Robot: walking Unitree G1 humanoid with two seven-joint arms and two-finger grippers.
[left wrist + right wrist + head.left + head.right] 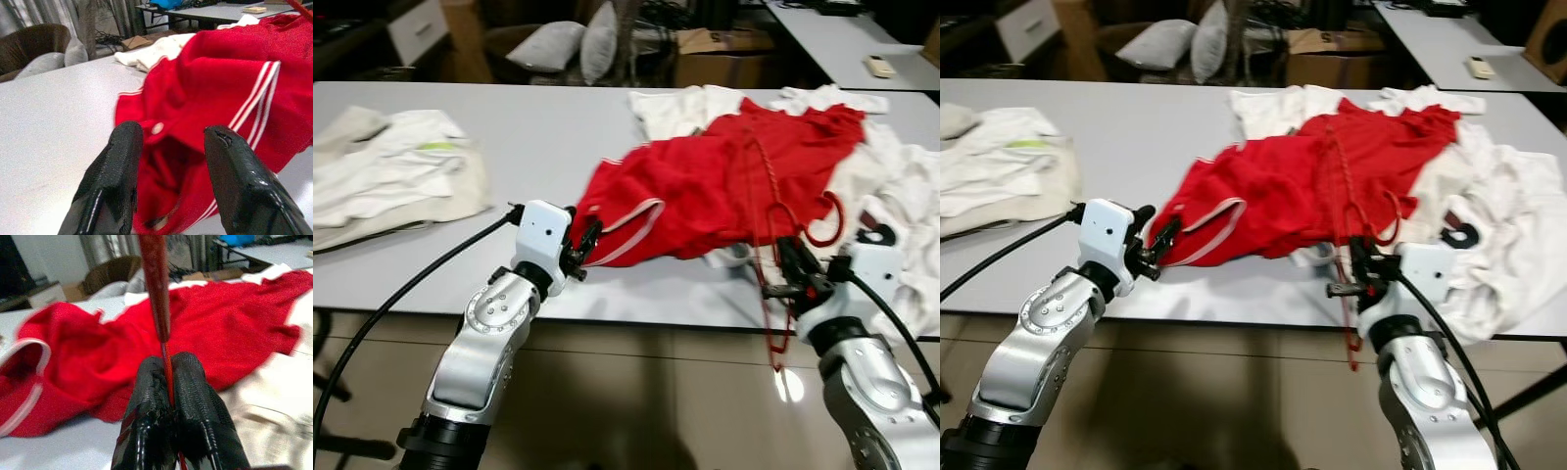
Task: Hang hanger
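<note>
Right pincer (168, 382) clenches the thin red hanger (770, 186) to steer it; left pincer (171, 161), released, straddles the red knit garment's (705, 186) near hem on the white bench (538, 137).

Bare desk (538, 137) stretch between cream garment (391, 176) and red jersey (705, 186): open passage. Right side crowded: white clothes (901, 196) heaped, red hanger (773, 245) standing across jersey's near edge.

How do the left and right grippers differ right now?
The left gripper is open with its fingers either side of the red garment edge; the right gripper is shut on the thin red hanger. The left is at the garment's left end, the right at its right. Both sit at the table edge.
</note>
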